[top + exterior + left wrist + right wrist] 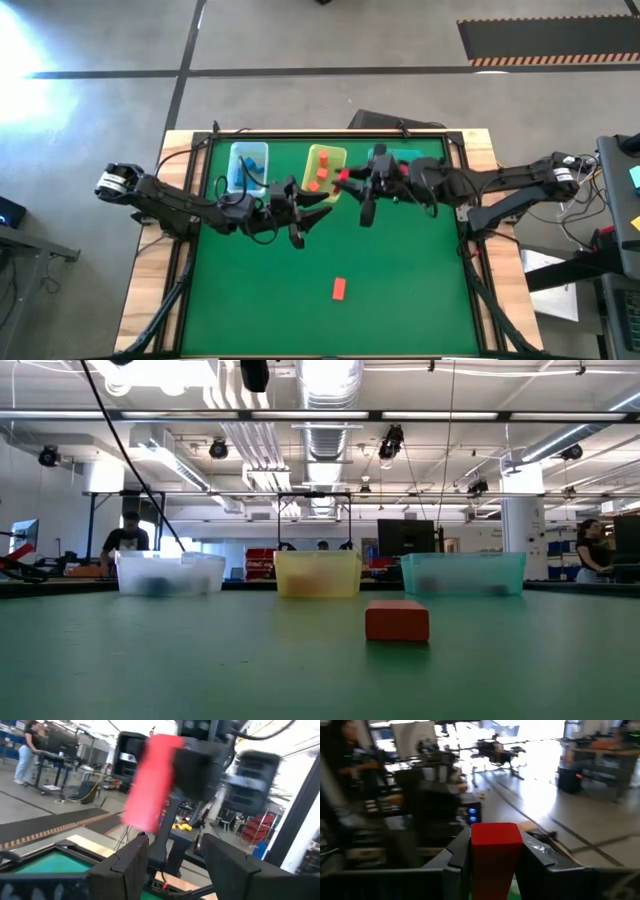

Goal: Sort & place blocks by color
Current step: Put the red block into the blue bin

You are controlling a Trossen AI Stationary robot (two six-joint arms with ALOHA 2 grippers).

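Note:
My right gripper point(347, 180) is shut on a red bar block point(341, 178) and hovers at the right rim of the yellow bin point(322, 172). The block also shows in the right wrist view point(495, 852) and, blurred, in the left wrist view point(150, 780). My left gripper point(308, 226) is open and empty, in the air just near of the yellow bin. Its fingers point(125, 865) point toward the right gripper. An orange block point(339, 289) lies flat on the green mat point(397, 620). Orange blocks point(318, 181) lie in the yellow bin, and blue ones point(240, 180) in the clear bin point(248, 165). My right gripper pinches the red block between its two fingers point(457, 855), one on each long side point(476, 857). The block's free end point(495, 829) sticks out past the fingertips. The fingers come roughly level from the table's right side. The block is lifted clear of the table.
Three bins stand in a row along the far edge: clear-bluish, yellow and teal point(402, 158), also in the low view point(463, 573). The two grippers are close together in front of the yellow bin. The near half of the mat point(400, 300) holds only the orange block.

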